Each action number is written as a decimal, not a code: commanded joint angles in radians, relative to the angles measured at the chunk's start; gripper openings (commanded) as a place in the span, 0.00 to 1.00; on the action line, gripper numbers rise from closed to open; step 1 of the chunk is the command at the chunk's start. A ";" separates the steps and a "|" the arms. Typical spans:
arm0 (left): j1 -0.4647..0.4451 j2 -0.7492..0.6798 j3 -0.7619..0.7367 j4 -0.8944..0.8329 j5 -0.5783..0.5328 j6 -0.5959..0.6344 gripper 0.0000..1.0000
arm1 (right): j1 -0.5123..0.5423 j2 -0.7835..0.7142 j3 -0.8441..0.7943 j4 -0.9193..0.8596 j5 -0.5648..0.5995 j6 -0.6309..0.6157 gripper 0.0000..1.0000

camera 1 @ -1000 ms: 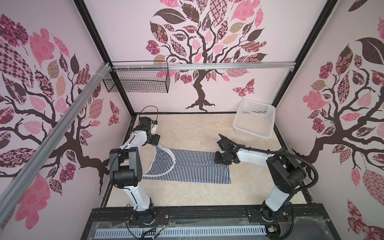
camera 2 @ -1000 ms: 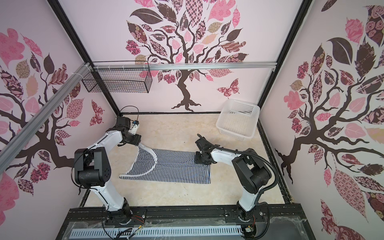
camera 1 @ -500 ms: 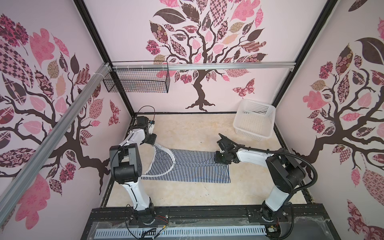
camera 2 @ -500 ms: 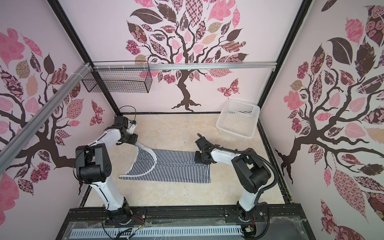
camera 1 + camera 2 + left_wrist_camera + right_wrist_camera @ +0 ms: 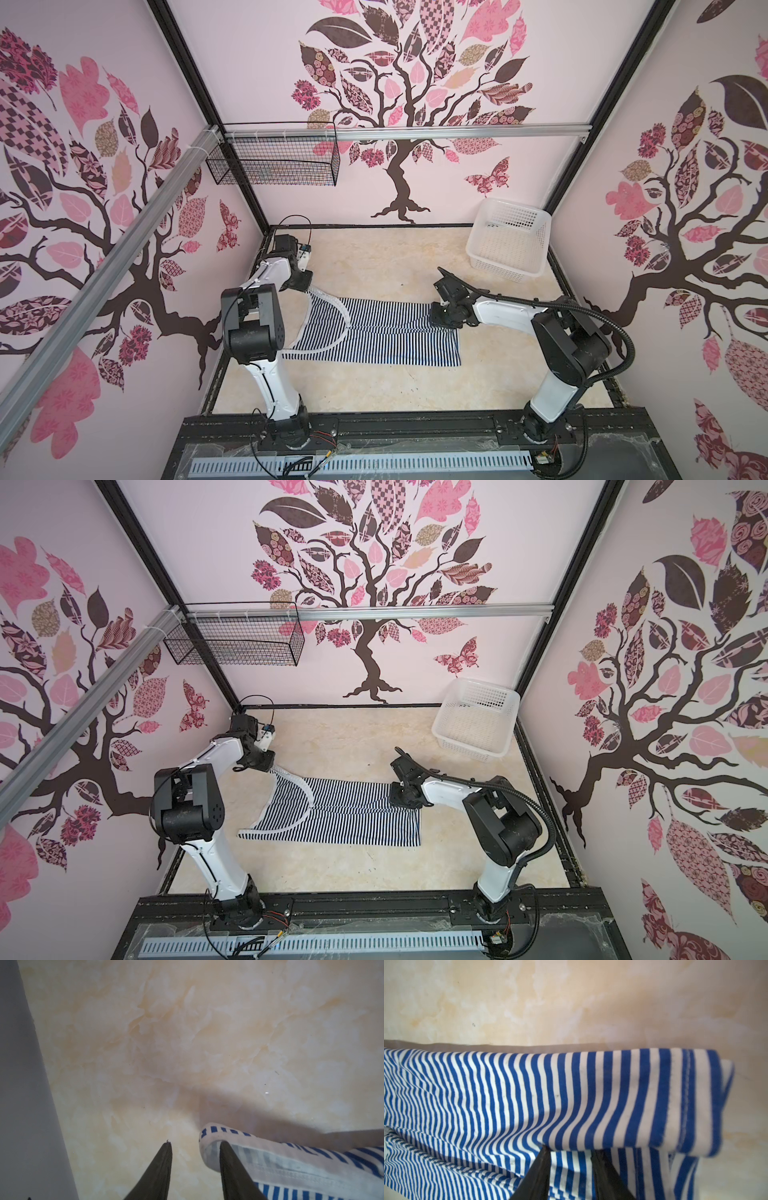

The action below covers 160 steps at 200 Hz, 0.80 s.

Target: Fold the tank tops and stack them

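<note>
White basket [image 5: 505, 257] empty; left gripper [image 5: 194, 1142] partly open, touching tank top [image 5: 382, 332] strap; right gripper [image 5: 569, 1150] partly open at its fabric.

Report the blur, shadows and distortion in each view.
In both top views, wide-angle bowing splays the frame posts, light even, tank top sharp; left wrist view soft, a broad shadow crossing the table toward the strap; right wrist view smears the stripes at the hem.
</note>
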 commanded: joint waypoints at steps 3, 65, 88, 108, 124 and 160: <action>0.006 -0.015 -0.006 0.006 0.009 -0.003 0.27 | 0.007 0.035 -0.002 -0.034 0.013 0.004 0.35; 0.010 -0.059 -0.058 0.016 0.009 -0.001 0.00 | 0.007 0.024 -0.021 -0.029 0.019 0.009 0.32; 0.014 -0.099 -0.095 0.031 0.013 -0.007 0.00 | 0.007 0.018 -0.029 -0.028 0.021 0.009 0.32; 0.017 -0.155 -0.143 0.050 0.018 -0.011 0.00 | 0.006 0.015 -0.038 -0.025 0.022 0.011 0.32; 0.018 -0.206 -0.187 0.072 0.019 -0.012 0.00 | 0.007 0.011 -0.047 -0.022 0.024 0.012 0.32; 0.020 -0.280 -0.263 0.121 -0.013 -0.017 0.00 | 0.007 0.005 -0.064 -0.014 0.025 0.015 0.31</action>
